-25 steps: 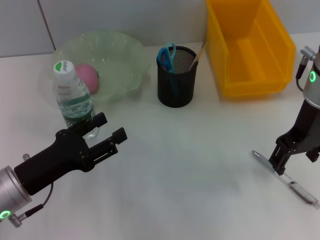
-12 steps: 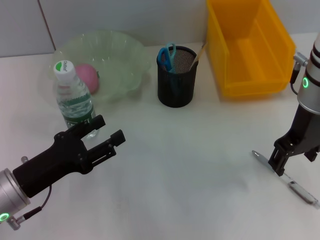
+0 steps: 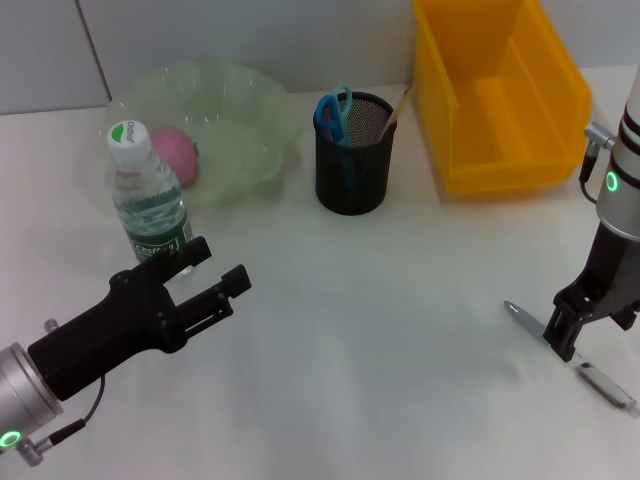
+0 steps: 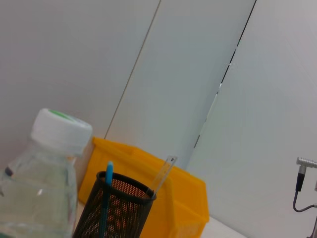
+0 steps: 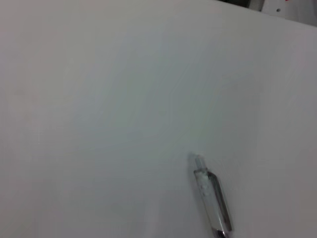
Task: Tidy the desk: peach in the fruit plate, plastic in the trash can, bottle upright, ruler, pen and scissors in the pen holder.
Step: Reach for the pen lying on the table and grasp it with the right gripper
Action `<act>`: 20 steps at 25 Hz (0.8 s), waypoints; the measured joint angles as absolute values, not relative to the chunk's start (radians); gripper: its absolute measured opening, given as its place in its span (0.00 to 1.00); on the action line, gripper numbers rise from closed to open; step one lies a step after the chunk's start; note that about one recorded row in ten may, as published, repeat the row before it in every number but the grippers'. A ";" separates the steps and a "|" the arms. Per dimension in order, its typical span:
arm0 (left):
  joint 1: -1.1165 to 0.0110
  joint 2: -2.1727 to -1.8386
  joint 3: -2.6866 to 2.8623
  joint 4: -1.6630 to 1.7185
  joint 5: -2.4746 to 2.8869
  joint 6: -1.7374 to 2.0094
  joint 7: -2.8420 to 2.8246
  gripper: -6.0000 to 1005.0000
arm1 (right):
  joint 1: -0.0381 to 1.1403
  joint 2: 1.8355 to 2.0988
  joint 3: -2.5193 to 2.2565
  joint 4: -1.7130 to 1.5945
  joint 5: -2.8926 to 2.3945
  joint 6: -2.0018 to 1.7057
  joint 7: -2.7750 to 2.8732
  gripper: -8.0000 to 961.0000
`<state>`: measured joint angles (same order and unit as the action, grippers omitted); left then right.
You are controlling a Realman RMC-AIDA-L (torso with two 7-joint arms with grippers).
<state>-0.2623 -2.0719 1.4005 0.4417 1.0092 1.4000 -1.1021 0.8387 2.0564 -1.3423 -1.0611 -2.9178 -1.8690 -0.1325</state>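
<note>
The water bottle (image 3: 148, 195) stands upright beside the pale green fruit plate (image 3: 240, 110), which holds the pink peach (image 3: 172, 155). Blue scissors (image 3: 332, 110) and a clear ruler (image 3: 396, 108) stick out of the black mesh pen holder (image 3: 353, 160). My left gripper (image 3: 213, 268) hovers open just in front of the bottle, holding nothing. A silver pen (image 3: 602, 383) lies on the table at the right, also seen in the right wrist view (image 5: 212, 201). My right gripper (image 3: 560, 333) is low over the pen's middle, open. Plastic is in view.
A yellow bin (image 3: 500, 160) stands at the back right, behind the pen holder. The left wrist view shows the bottle (image 4: 42, 188), the pen holder (image 4: 119, 210) and the bin (image 4: 185, 208) in a row. White wall panels close off the back.
My left gripper has stayed almost in place by the bottle. The right gripper has shifted slightly right and nearer along the pen.
</note>
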 joint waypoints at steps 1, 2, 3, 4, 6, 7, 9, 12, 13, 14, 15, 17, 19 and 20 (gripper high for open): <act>-0.262 -2.072 1.400 0.442 1.009 1.400 -1.102 0.78 | 0.839 2.056 -1.342 -1.061 -2.918 -1.869 -0.132 0.83; -0.262 -2.072 1.400 0.442 1.009 1.400 -1.102 0.78 | 0.837 2.057 -1.340 -1.060 -2.917 -1.865 -0.137 0.83; -0.265 -2.071 1.400 0.436 1.009 1.400 -1.103 0.78 | 0.834 2.057 -1.336 -1.058 -2.916 -1.860 -0.144 0.83; -0.272 -2.070 1.398 0.432 1.010 1.398 -1.105 0.78 | 0.832 2.059 -1.332 -1.058 -2.915 -1.857 -0.154 0.83; -0.273 -2.069 1.399 0.431 1.010 1.396 -1.106 0.78 | 0.827 2.061 -1.326 -1.058 -2.915 -1.851 -0.172 0.83; -0.273 -2.069 1.399 0.431 1.010 1.396 -1.106 0.78 | 0.825 2.063 -1.324 -1.057 -2.915 -1.847 -0.178 0.83; -0.274 -2.069 1.400 0.431 1.013 1.392 -1.108 0.78 | 0.822 2.064 -1.324 -1.055 -2.915 -1.840 -0.180 0.83; -0.274 -2.069 1.400 0.431 1.014 1.391 -1.108 0.78 | 0.821 2.069 -1.325 -1.046 -2.916 -1.831 -0.180 0.83; -0.274 -2.069 1.401 0.431 1.015 1.391 -1.108 0.78 | 0.819 2.072 -1.325 -1.043 -2.916 -1.826 -0.181 0.83; -0.274 -2.069 1.401 0.431 1.015 1.391 -1.108 0.78 | 0.819 2.072 -1.325 -1.043 -2.916 -1.826 -0.181 0.83; -0.274 -2.069 1.401 0.431 1.015 1.391 -1.109 0.78 | 0.812 2.073 -1.326 -1.042 -2.916 -1.817 -0.183 0.83; -0.273 -2.069 1.401 0.431 1.015 1.391 -1.109 0.78 | 0.806 2.074 -1.325 -1.042 -2.915 -1.806 -0.184 0.83; -0.273 -2.069 1.401 0.431 1.016 1.391 -1.109 0.78 | 0.804 2.075 -1.325 -1.041 -2.914 -1.801 -0.184 0.83; -0.274 -2.069 1.401 0.431 1.017 1.391 -1.109 0.78 | 0.799 2.075 -1.326 -1.041 -2.913 -1.790 -0.184 0.83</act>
